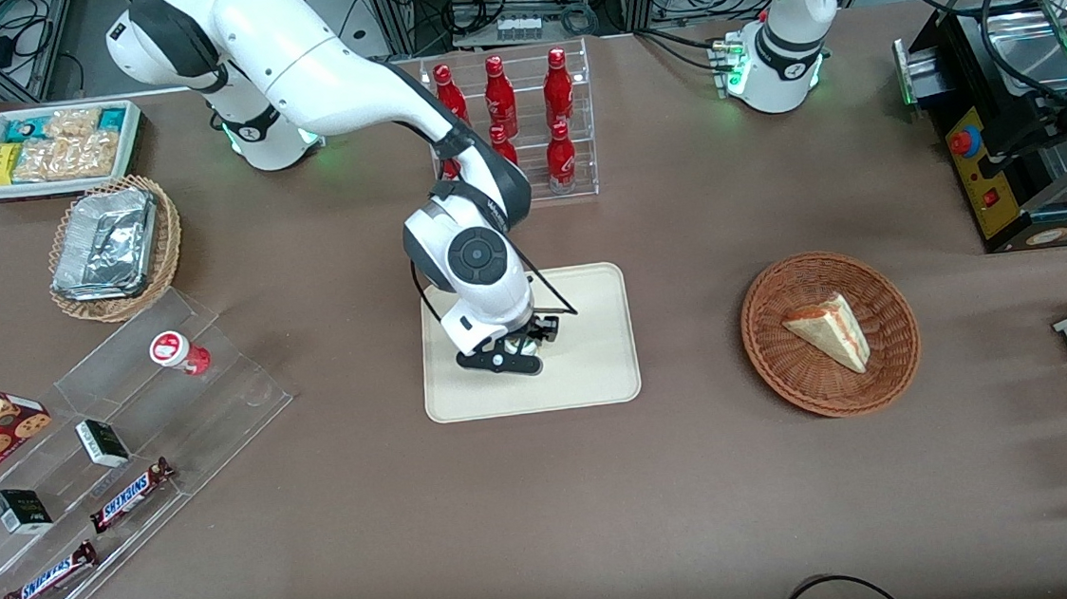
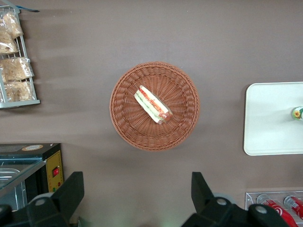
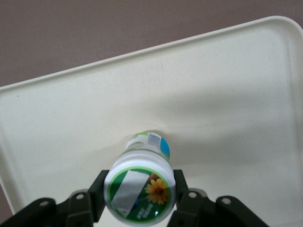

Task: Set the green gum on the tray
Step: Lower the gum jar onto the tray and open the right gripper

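Gripper (image 3: 139, 198) clamped on green gum bottle (image 3: 140, 182) just under its lid, bottle upright with its base at or just over the cream tray (image 3: 227, 94); likely light, rigid, smooth plastic; grip the cylindrical sides, may tip.

the green gum (image 3: 142, 182) stands on the tray (image 3: 227, 94), between the gripper (image 3: 140, 198) fingers.

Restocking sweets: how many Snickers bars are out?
2, both on the clear acrylic stepped stand: one brown-wrapped Snickers bar nearer the front camera than the other. The gripper, over the cream tray, holds the green gum.
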Robot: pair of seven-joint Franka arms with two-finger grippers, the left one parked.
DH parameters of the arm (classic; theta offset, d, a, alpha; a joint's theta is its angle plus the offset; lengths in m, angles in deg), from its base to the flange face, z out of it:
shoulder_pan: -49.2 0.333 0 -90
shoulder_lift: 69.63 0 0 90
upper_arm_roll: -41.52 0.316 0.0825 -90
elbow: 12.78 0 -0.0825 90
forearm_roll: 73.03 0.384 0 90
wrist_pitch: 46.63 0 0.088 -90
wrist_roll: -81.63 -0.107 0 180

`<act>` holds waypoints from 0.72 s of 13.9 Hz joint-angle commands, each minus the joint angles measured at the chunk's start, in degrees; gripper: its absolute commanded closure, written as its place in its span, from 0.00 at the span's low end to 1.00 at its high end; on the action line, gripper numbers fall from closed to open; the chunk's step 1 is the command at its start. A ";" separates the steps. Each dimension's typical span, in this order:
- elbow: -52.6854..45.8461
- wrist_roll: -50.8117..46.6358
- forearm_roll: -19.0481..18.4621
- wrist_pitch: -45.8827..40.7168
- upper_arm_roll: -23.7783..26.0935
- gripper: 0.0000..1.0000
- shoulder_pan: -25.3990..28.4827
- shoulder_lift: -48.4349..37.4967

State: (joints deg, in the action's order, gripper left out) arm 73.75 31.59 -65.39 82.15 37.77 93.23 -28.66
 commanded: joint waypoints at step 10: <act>-1.98 3.53 0.88 -0.55 -0.65 0.00 0.36 1.23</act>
State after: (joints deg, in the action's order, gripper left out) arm 73.45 33.48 -65.39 82.16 37.72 93.23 -27.72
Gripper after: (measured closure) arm 0.000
